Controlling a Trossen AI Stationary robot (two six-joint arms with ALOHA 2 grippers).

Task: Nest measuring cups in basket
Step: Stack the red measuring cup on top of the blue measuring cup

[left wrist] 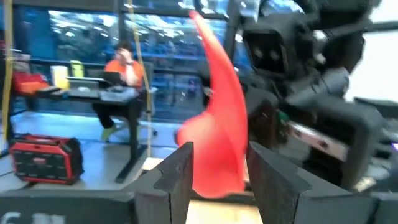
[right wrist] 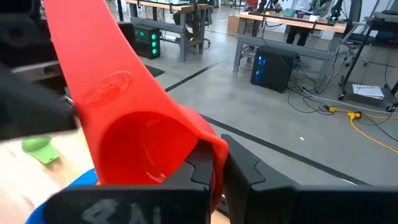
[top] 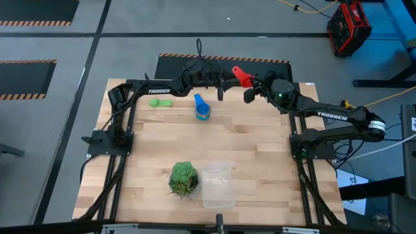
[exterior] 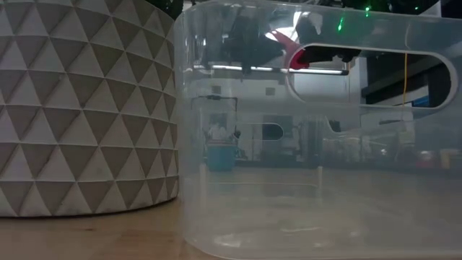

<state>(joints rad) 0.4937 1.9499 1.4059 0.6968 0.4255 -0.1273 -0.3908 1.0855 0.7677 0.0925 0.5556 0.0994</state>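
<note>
Both grippers meet at the table's far edge: the right gripper (top: pixel 250 93) pinches the red cup's (top: pixel 241 77) rim, the left gripper (left wrist: pixel 216 180) spread around it. A mistimed release drops it, well short of the basket (top: pixel 217 184).

Wooden table (top: pixel 260 149) — carries a green leafy ball (top: pixel 184 178) in a white triangle-patterned pot (exterior: pixel 79 108). Beyond it: red tool case (top: pixel 349 26), person seated at desk (left wrist: pixel 122 68).

red cup (top: pixel 241 77) | green cup (top: pixel 160 102) | blue cups (top: pixel 201 108) | clear tub (top: pixel 217 184) | white triangle-patterned pot (exterior: pixel 79 101)
</note>
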